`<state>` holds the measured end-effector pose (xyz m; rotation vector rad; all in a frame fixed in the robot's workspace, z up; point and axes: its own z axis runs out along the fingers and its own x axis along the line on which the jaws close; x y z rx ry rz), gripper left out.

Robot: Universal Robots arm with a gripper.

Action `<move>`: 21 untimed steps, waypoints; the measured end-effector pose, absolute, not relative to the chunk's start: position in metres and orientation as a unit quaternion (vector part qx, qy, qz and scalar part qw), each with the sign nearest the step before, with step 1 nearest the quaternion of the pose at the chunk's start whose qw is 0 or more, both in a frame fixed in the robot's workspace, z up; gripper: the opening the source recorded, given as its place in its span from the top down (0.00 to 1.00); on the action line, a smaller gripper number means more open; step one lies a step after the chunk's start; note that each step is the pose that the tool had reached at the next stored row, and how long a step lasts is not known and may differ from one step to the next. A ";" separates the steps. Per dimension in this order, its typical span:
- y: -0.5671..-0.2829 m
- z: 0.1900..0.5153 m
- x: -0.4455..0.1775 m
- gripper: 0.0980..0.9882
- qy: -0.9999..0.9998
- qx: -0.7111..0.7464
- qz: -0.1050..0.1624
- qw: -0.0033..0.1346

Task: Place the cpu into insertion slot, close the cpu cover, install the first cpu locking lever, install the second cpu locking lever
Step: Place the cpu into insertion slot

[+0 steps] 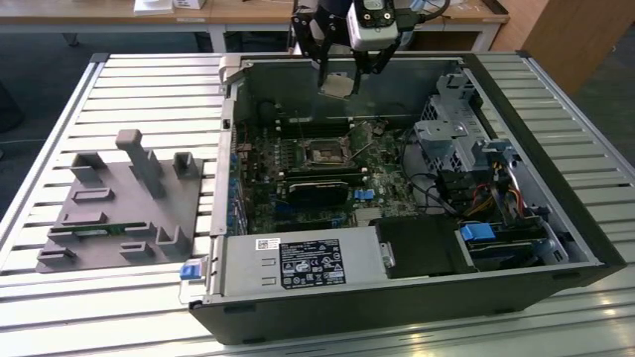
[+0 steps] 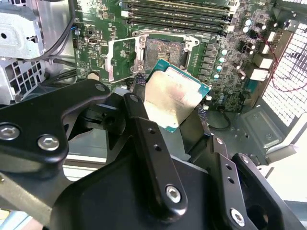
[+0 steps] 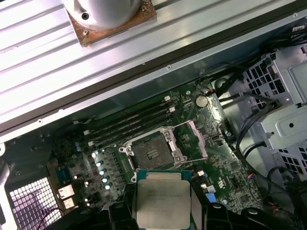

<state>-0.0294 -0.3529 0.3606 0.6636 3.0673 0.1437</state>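
We hold the cpu (image 2: 175, 98) clamped by its edges in our gripper (image 1: 343, 74), underside free, above the case (image 1: 397, 312) edge. The insertion slot (image 3: 151, 152) lies bare, its cpu cover (image 3: 194, 139) swung up to admit it.

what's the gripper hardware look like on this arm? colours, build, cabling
The gripper has black linkage fingers with silver screw heads and small holes, under a white-and-dark body. Black cables loop off the top.
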 end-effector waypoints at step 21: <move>-0.353 0.360 -0.029 0.51 0.970 0.241 0.046 0.001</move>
